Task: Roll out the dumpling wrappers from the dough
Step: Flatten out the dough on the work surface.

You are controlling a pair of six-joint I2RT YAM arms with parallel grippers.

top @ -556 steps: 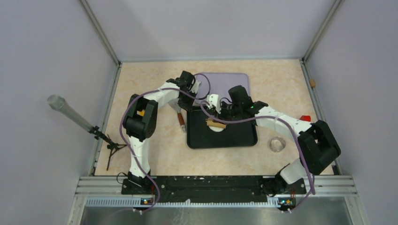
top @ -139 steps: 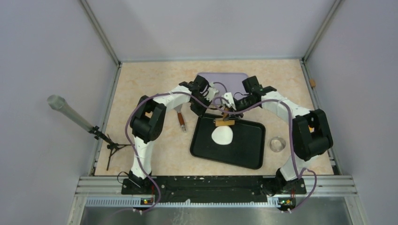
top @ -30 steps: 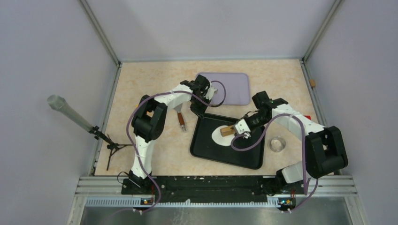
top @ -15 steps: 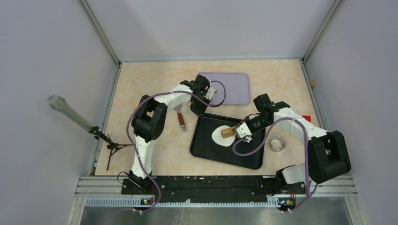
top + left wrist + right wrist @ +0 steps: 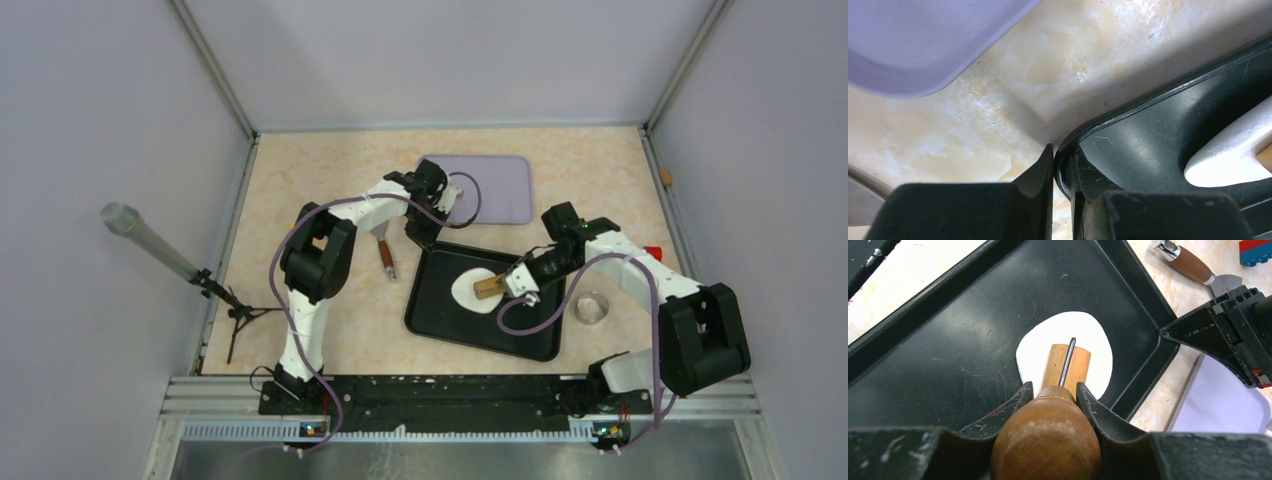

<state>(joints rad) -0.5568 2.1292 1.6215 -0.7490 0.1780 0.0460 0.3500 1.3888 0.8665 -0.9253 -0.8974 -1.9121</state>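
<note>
The dough (image 5: 472, 291) is a flat oval white sheet lying in the black tray (image 5: 520, 325); it also shows in the right wrist view (image 5: 1063, 330) and the left wrist view (image 5: 1228, 150). My right gripper (image 5: 1054, 390) is shut on the wooden handle of a small roller (image 5: 1066, 367), whose wooden barrel rests on the dough (image 5: 487, 287). My left gripper (image 5: 1062, 160) is shut on the far-left corner rim of the black tray (image 5: 1108, 130), one finger outside, one inside. No small round wrappers show.
A lilac tray (image 5: 480, 188) lies behind the black tray. A wooden-handled scraper (image 5: 386, 255) lies left of the black tray. A small clear glass dish (image 5: 591, 307) stands to the right, a red block (image 5: 652, 250) beyond it. A grey microphone on a stand (image 5: 150, 245) is at left.
Over the last second my right gripper has moved the roller a little across the dough, toward the near side. The left gripper and black tray have stayed put.
</note>
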